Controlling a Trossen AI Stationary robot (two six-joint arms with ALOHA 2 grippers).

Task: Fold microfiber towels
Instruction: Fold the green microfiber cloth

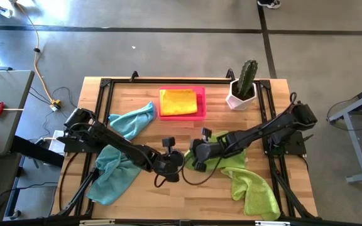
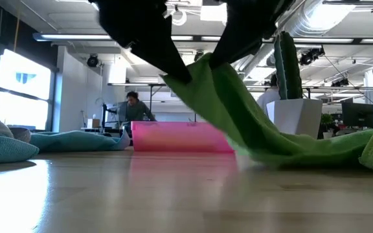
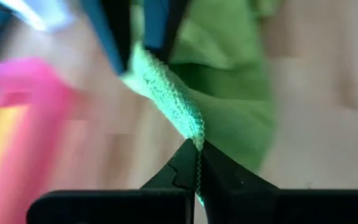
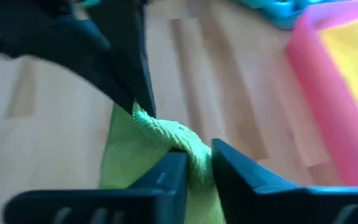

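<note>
A lime green towel (image 1: 247, 179) lies at the table's right front. Its left edge is raised between my two grippers, and in the low view the cloth (image 2: 251, 123) slopes down from them to the table on the right. My left gripper (image 1: 178, 166) and my right gripper (image 1: 195, 158) meet at the table's middle, the left shut on this raised edge and the right opening around it, close together. Two teal-blue towels (image 1: 132, 120) (image 1: 113, 179) lie on the table's left. A yellow towel (image 1: 178, 101) lies folded in the pink tray (image 1: 201, 103). My left gripper pinches the green towel's raised edge (image 3: 194, 127) between its two fingertips. The edge runs on as a rolled hem toward the other gripper. This part is lifted clear of the table, and the rest trails down to the right. My right gripper is opening around a bunched bit of the same edge (image 4: 185, 144) between its two fingers, a short way from the left gripper's hold. Several gathered layers show at the fingers. The cloth hangs below them and its far part lies on the table (image 2: 342, 149).
A cactus in a white pot (image 1: 242, 88) stands at the far right. The pink tray stands at the far middle. Bare wood (image 1: 181, 194) shows in front of the grippers. A person (image 2: 135, 107) shows in the room beyond the table.
</note>
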